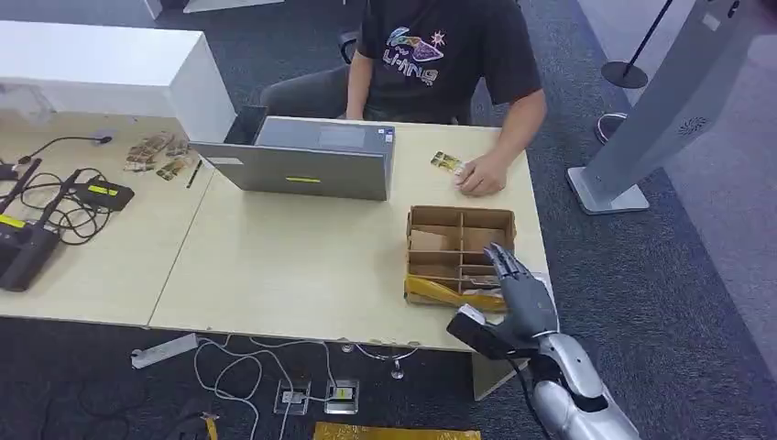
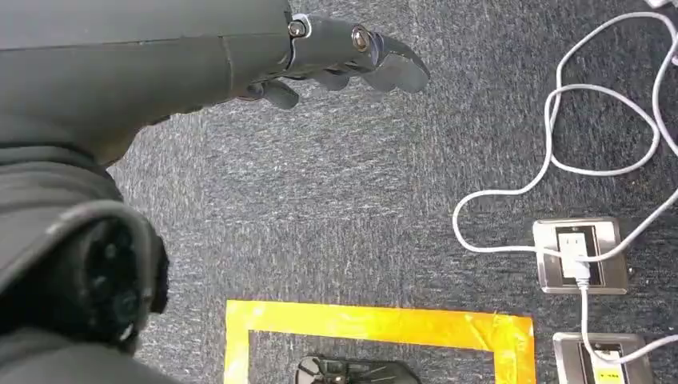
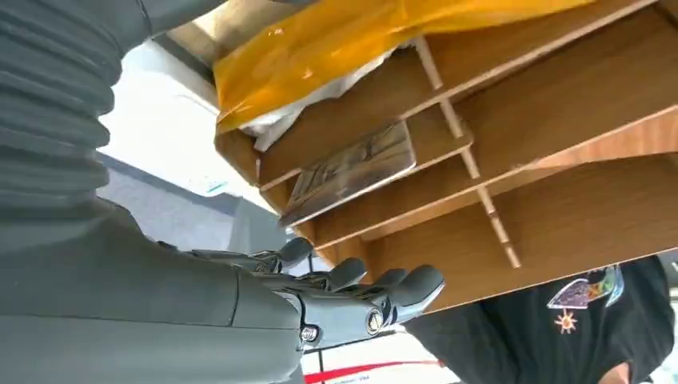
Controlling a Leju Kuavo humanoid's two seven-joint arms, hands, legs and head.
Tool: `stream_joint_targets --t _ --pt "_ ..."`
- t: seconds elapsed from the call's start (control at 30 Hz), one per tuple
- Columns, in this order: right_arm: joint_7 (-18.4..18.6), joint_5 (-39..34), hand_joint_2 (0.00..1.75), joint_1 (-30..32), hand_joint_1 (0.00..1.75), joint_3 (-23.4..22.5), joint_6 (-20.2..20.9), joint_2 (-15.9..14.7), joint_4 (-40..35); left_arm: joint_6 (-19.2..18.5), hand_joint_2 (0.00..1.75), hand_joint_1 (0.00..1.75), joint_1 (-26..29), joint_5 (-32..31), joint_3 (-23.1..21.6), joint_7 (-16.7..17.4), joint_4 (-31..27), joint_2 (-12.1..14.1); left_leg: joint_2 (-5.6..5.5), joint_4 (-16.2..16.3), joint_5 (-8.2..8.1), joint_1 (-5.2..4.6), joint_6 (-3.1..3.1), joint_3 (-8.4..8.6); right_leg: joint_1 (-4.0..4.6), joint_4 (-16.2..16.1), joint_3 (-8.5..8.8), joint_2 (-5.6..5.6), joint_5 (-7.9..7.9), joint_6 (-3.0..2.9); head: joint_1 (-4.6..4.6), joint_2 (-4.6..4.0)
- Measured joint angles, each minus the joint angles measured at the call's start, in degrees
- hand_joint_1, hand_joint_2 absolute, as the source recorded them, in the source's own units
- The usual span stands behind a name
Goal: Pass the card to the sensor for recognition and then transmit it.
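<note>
A patterned card (image 3: pixel 352 170) lies flat in one compartment of the wooden divided box (image 1: pixel 461 212) near the table's right end. My right hand (image 1: pixel 518 289) hovers over the box's near right corner, fingers stretched toward it and holding nothing. In the right wrist view the fingers (image 3: pixel 376 292) stay a short way off the card, apart from it. My left hand (image 2: pixel 344 56) hangs beside my body over the carpet, fingers loosely extended and empty. Another small card (image 1: pixel 445 162) lies on the table next to a person's hand (image 1: pixel 481 174).
A person sits across the table behind a grey laptop (image 1: pixel 302 160). Yellow plastic lies inside the box's near side. Black devices and cables (image 1: pixel 37 229) crowd the table's left part. A white kiosk stand (image 1: pixel 660 110) rises at the right. Floor sockets (image 2: pixel 580 256) and white cables lie below.
</note>
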Motion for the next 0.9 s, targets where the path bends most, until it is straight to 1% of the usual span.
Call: stream_joint_targets --t 0.53,0.57,0.6,0.63,0.87,0.9 --pt "0.6 -0.5 1.75 -0.1 0.00 2.1 -0.5 0.5 0.0 0.0 0.00 0.00 0.0 0.0 0.1 0.0 0.0 0.0 0.00 0.0 0.00 0.00 0.00 0.00 0.00 0.0 0.00 0.00 0.00 0.00 0.00 0.00" --pt "0.7 -0.6 1.75 -0.1 0.28 2.2 -0.5 0.5 0.0 0.0 0.00 0.00 0.0 0.0 0.1 0.0 0.0 0.0 0.00 0.0 0.00 0.00 0.00 0.00 0.00 0.0 0.00 0.00 0.00 0.00 0.00 0.00" --pt "0.7 -0.6 1.75 -0.1 1.69 2.2 -0.5 0.5 0.0 0.0 0.00 0.00 0.0 0.0 0.1 0.1 0.0 0.0 0.00 0.0 0.00 0.00 0.00 0.00 0.00 0.0 0.00 0.00 0.00 0.00 0.00 0.00" --pt "0.9 -0.6 1.75 -0.2 1.75 2.3 -0.5 0.5 0.0 0.0 0.00 0.00 0.0 0.0 0.1 0.2 0.0 0.0 0.00 0.0 0.00 0.00 0.00 0.00 0.00 0.0 0.00 0.00 0.00 0.00 0.00 0.00" --pt "1.2 -1.4 1.75 -0.6 1.75 2.5 0.5 0.5 0.0 0.0 0.00 0.00 0.0 0.0 0.2 0.9 0.0 0.0 0.00 0.0 0.00 0.00 0.00 0.00 0.00 0.0 0.00 0.00 0.00 0.00 -0.02 0.00" --pt "1.2 -1.6 1.75 -0.7 1.66 2.6 0.7 0.5 0.0 0.0 0.00 0.00 0.0 0.0 0.2 0.9 0.0 0.0 0.00 0.0 0.00 0.00 0.00 0.00 0.00 0.0 0.00 0.00 0.00 0.00 0.00 0.00"
